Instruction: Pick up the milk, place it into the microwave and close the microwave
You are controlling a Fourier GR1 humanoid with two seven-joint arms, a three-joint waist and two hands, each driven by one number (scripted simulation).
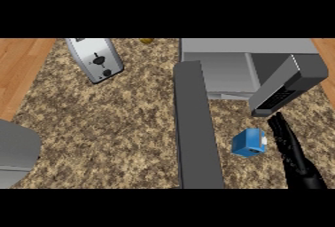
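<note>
Stretching across the speckled brown granite counter (111, 128) (wood floor at both sides), I am holding my black right hand (288, 142), fingers straight, just beside the small blue milk carton (248, 142), below the open grey microwave (242, 66), its door (196, 128) swung out.

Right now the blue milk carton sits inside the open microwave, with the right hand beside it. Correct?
Not quite. The head view shows the milk carton on the counter in front of the open microwave, not inside. The right hand is beside it.
</note>
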